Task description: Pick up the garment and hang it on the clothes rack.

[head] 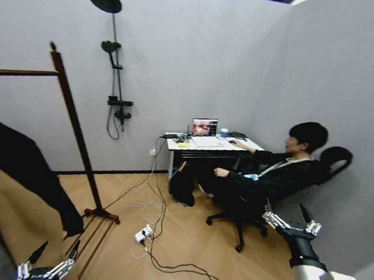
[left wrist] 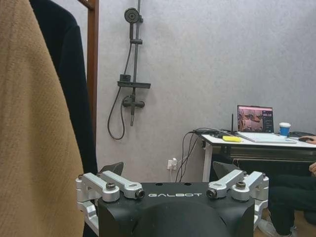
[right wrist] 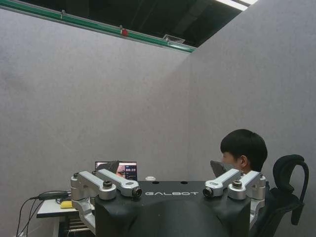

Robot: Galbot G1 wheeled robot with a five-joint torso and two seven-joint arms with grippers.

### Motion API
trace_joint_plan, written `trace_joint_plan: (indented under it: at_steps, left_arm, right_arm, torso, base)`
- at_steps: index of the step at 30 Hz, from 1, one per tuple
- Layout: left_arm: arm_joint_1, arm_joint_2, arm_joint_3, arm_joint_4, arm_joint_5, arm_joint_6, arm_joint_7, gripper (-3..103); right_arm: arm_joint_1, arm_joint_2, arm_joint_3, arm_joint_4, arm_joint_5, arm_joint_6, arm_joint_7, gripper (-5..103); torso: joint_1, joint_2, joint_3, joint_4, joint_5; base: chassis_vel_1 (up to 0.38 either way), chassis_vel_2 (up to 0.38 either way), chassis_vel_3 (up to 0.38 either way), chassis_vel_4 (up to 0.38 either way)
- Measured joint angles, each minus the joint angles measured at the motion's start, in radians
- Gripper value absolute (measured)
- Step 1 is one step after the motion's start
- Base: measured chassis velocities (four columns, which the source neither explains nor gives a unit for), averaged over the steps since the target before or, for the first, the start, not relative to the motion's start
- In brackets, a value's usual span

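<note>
Head view, some garments [head: 24, 165], one clothes rack [head: 71, 113], two spread claws.

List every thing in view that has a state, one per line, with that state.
Left gripper: open, empty, low beside the hanging clothes.
Right gripper: open, empty, held out toward the desk.
Garment: hanging on the clothes rack, next to the tan coat.
Clothes rack: upright on the floor.
Tan coat: hanging.
Laptop: open, screen lit.
Power strip: on the floor, cables plugged in.
</note>
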Motion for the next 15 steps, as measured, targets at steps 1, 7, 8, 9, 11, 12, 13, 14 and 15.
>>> trace_joint_plan:
  at_steps: [1,7,8,9,11,12,13,14,15]
  left_arm:
    - [0.000,0.000,0.000,0.000,0.000,0.000,0.000,100]
    - [0.000,0.000,0.000,0.000,0.000,0.000,0.000,100]
    - [0.000,0.000,0.000,0.000,0.000,0.000,0.000,100]
    - [0.000,0.000,0.000,0.000,0.000,0.000,0.000,100]
    - [0.000,0.000,0.000,0.000,0.000,0.000,0.000,100]
    - [0.000,0.000,0.000,0.000,0.000,0.000,0.000,100]
    - [0.000,0.000,0.000,0.000,0.000,0.000,0.000,100]
    - [0.000,0.000,0.000,0.000,0.000,0.000,0.000,100]
    - [0.000,0.000,0.000,0.000,0.000,0.000,0.000,100]
  right_arm:
    - [0.000,0.000,0.000,0.000,0.000,0.000,0.000,100]
    - [0.000,0.000,0.000,0.000,0.000,0.000,0.000,100]
    - [0.000,0.000,0.000,0.000,0.000,0.000,0.000,100]
    - [0.000,0.000,0.000,0.000,0.000,0.000,0.000,100]
    - [0.000,0.000,0.000,0.000,0.000,0.000,0.000,100]
    - [0.000,0.000,0.000,0.000,0.000,0.000,0.000,100]
    - [0.000,0.000,0.000,0.000,0.000,0.000,0.000,100]
    - [0.000,0.000,0.000,0.000,0.000,0.000,0.000,100]
    - [0.000,0.000,0.000,0.000,0.000,0.000,0.000,100]
  torso:
    - [0.000,0.000,0.000,0.0000,0.0000]
    - [0.000,0.000,0.000,0.0001,-0.0004]
    - [0.000,0.000,0.000,-0.0001,0.0001]
    - [0.000,0.000,0.000,-0.0001,0.0003]
    - [0.000,0.000,0.000,-0.0002,0.0000]
    - [0.000,0.000,0.000,-0.0002,0.0000]
    - [0.000,0.000,0.000,-0.0005,-0.0001]
    - [0.000,0.000,0.000,-0.0003,0.0005]
    - [0.000,0.000,0.000,0.0000,-0.0007]
  base:
    - [0.106,-0.060,-0.064,0.038]
    - [0.153,-0.126,-0.130,0.146]
    - [0.188,-0.254,-0.208,0.185]
    - [0.229,-0.254,-0.251,0.188]
    - [0.228,-0.245,-0.251,0.209]
    - [0.227,-0.237,-0.251,0.230]
    - [0.227,-0.268,-0.269,0.230]
    - [0.248,-0.268,-0.267,0.268]
    - [0.293,-0.281,-0.267,0.273]
